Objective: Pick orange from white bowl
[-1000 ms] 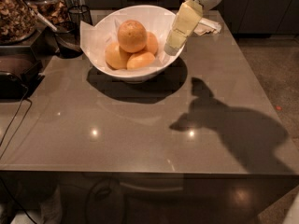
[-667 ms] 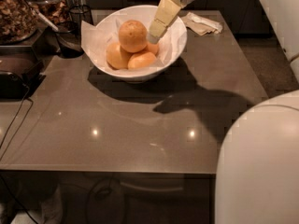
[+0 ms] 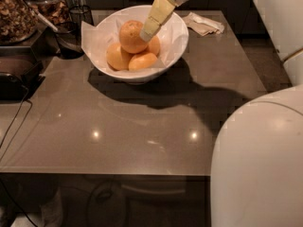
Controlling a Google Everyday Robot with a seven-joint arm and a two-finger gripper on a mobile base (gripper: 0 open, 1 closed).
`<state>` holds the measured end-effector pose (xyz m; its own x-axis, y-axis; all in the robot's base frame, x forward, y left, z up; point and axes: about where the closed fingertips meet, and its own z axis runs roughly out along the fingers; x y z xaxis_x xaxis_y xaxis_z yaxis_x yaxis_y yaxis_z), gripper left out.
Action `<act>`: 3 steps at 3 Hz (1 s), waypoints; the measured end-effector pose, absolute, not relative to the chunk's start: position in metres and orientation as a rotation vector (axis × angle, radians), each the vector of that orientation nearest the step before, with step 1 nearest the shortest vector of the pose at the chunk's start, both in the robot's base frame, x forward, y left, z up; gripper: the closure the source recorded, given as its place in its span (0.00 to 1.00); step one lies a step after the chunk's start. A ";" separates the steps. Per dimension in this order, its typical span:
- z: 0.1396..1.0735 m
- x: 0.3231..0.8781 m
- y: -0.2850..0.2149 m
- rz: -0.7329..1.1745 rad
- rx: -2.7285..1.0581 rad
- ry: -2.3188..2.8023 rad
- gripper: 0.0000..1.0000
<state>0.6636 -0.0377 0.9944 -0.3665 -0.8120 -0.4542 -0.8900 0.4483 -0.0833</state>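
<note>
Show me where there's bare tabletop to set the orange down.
Bare: the glossy grey tabletop in front of the wide white bowl, and right of it below the crumpled napkin. Crowded: the left edge's dark containers. The gripper is over the bowl, by the large orange.

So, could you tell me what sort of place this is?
Probably a kitchenette or snack area: a white bowl of fruit on a grey countertop, snack jars at left. The claw hangs over the bowl, by the orange.
</note>
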 end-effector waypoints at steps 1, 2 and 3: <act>0.988 0.672 -0.018 0.264 -1.480 2.247 0.00; 0.980 0.678 -0.001 0.271 -1.528 2.229 0.00; 0.975 0.679 0.011 0.267 -1.563 2.213 0.00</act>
<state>0.6789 0.0109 0.9753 -0.2832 -0.8529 -0.4386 -0.9328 0.3512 -0.0808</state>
